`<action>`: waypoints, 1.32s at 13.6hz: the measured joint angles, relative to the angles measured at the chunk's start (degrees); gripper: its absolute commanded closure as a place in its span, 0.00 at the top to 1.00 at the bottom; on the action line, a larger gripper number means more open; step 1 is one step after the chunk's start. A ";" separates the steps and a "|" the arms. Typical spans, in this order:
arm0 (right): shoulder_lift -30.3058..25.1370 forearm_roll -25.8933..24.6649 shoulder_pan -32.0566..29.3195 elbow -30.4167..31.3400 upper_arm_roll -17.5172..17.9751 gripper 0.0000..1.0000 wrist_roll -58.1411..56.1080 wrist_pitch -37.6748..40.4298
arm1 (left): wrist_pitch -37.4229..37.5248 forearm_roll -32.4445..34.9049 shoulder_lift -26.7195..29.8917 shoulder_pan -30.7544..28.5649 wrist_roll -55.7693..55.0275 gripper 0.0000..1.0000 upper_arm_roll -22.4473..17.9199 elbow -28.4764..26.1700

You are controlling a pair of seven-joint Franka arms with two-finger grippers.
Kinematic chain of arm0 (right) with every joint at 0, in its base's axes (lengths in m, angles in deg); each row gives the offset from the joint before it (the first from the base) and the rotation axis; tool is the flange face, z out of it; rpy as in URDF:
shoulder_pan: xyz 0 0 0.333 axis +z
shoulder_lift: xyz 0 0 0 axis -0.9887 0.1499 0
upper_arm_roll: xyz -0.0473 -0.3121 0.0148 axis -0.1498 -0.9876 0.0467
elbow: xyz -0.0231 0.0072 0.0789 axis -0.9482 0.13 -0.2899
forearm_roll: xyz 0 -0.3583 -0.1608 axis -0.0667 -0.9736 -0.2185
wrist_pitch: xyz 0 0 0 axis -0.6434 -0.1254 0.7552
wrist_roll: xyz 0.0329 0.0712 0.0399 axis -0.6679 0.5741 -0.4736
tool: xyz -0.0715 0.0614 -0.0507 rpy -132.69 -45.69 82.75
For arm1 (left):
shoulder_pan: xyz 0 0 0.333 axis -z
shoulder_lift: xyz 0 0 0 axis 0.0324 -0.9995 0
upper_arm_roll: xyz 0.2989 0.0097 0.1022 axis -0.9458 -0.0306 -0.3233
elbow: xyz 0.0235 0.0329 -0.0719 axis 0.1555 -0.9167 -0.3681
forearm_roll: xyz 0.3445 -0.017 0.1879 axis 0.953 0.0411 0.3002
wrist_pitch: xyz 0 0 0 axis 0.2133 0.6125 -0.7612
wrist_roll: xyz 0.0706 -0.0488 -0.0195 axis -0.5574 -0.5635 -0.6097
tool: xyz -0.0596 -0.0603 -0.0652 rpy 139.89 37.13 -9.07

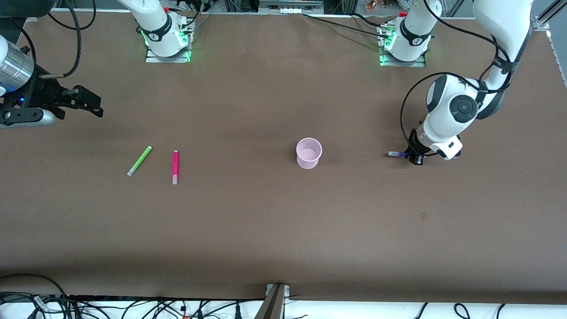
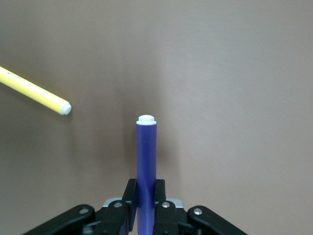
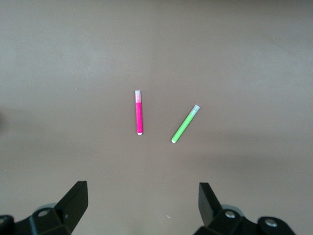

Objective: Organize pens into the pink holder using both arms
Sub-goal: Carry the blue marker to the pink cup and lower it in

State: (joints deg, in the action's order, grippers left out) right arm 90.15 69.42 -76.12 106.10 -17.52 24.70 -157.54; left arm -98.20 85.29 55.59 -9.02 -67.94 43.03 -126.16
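— Brown table first: where's the pink holder?
— Mid-table. Left gripper is clamped on the purple pen, yellow pen beside; right gripper waits wide open, empty, above the magenta pen and green pen.

Brown matte table cover spreads flat under my grippers on all sides, lit evenly from above, soft shadows only. Small darker patch on the cover, nearer the front camera than my left gripper. Along that front edge: white ledge with tangled black cables and a metal bracket.
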 measured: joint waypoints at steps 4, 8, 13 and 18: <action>0.01 0.00 0.00 0.00 -0.04 1.00 0.00 0.00 | 8.86 5.61 0.34 3.97 -2.59 0.00 3.64 8.90; 0.02 0.00 -0.01 0.00 -0.07 1.00 0.00 0.00 | 17.81 11.77 -1.46 14.03 -8.46 0.00 3.96 17.42; 0.05 0.00 -0.01 0.00 -0.11 1.00 0.00 0.00 | 27.98 18.72 -5.63 24.43 -15.28 0.00 3.98 27.12; 0.09 0.00 -0.01 0.00 -0.11 1.00 0.00 0.00 | 29.70 27.23 -7.95 29.02 -21.64 0.00 3.90 29.74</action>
State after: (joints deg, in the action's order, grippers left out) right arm 90.24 69.42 -76.13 106.10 -17.63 24.70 -157.54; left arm -68.50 112.52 47.64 20.00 -89.58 46.93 -96.42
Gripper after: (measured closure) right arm 0.000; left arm 0.824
